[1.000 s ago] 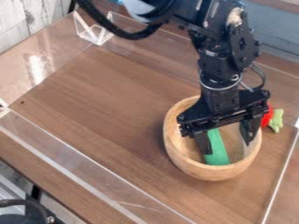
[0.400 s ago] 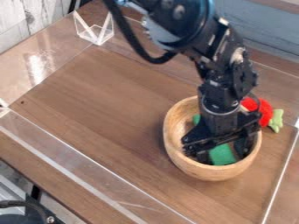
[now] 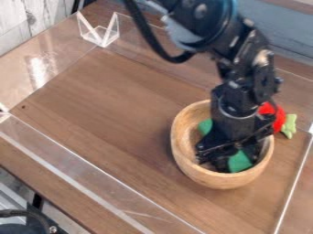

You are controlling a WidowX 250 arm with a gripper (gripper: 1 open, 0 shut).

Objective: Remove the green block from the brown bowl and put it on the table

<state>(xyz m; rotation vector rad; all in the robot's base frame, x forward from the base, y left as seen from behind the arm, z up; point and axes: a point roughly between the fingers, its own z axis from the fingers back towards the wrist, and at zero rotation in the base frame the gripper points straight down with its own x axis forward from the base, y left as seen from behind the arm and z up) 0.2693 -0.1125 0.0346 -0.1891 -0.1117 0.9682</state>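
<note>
Looking at the green block point(image 3: 241, 162) first; still in the brown bowl point(image 3: 191, 164), down inside the rim rather than out on the table point(image 3: 110, 101); pointing slantwise, long axis running from the bowl's upper left side toward its lower right; showing only in two bits, one up by the upper left rim and one lower right of the middle, with the stretch between hidden behind dark fingers; no telling from this angle whether lying dead flat or a bit tipped.

As for the gripper point(image 3: 232, 151), reaching down into the bowl from above, right over the middle of the block; fingertips mostly lost against their own dark parts; can't tell how far open, honestly; can't tell either whether clamped on the block or just crowding around it, and can't make out any clear contact.

For the rest, got the bowl sitting upright near the right edge of the table, well apart from the left corner; got a red toy strawberry point(image 3: 276, 115) just past the bowl's upper right rim, partly behind the gripper, with green leaves point(image 3: 288, 126) sticking out to the right; also seeing a clear pointy plastic piece point(image 3: 99, 31) over by the far edge, toward the upper left corner.
</note>
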